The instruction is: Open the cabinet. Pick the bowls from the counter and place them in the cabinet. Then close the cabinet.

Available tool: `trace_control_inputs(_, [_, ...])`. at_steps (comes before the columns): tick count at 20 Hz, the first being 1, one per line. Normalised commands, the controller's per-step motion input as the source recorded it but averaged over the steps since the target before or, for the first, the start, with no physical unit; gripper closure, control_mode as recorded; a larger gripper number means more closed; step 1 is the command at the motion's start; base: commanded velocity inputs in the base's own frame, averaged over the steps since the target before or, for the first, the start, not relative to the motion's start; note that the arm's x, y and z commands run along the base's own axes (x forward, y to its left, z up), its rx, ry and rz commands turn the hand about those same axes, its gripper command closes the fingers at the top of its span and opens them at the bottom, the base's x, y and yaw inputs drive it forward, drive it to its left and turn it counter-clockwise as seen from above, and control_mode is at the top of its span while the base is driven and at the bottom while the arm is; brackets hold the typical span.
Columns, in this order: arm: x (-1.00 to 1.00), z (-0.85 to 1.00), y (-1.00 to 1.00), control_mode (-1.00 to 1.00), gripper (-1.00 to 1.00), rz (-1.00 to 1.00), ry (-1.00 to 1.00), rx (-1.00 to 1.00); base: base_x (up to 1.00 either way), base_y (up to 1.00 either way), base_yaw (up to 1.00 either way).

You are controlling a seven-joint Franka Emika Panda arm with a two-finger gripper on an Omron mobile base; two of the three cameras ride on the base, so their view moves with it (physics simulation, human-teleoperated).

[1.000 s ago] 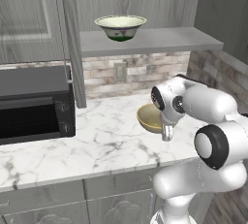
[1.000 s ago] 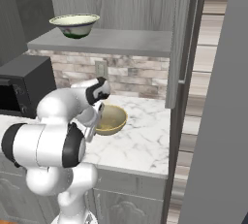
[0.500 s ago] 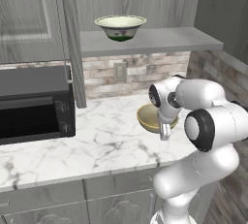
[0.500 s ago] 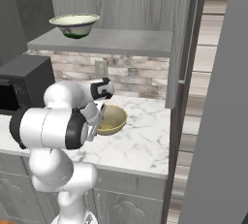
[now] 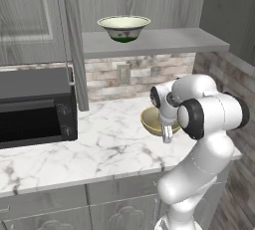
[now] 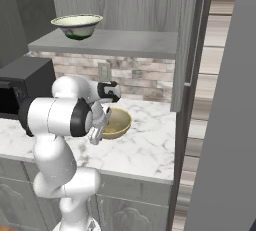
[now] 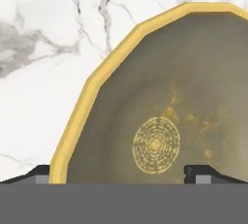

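On the left the black microwave (image 5: 35, 107) hasn't budged on the counter (image 5: 89, 149). The patterned bowl (image 5: 123, 27) sits on the shelf (image 5: 159, 41) of the cabinet (image 6: 190, 45), doors open, same as a second ago. Over to the right, my gripper (image 7: 123, 172) has dropped closer onto the tan bowl (image 7: 164, 116), jaws spread wide straddling its rim, nothing held yet.
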Motion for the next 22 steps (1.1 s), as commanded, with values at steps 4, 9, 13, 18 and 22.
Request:
trace_control_inputs(4, [0.30,-0.23,0.01,-1.00,-1.00,0.00,0.10,0.00,0.00,0.00,0.00])
trace_control_inputs(9, [0.25,-0.30,0.07,-1.00,1.00,0.00,0.09,0.00,0.00,0.00,0.00])
trace_control_inputs(13, [0.25,-0.33,0.09,-1.00,1.00,0.00,0.09,0.00,0.00,0.00,0.00])
trace_control_inputs(18, [0.23,-0.09,0.00,-1.00,1.00,0.00,0.02,0.00,0.00,0.00,0.00])
trace_control_inputs(22, [0.12,0.00,0.00,-1.00,1.00,0.01,0.00,0.00,0.00,0.00,0.00])
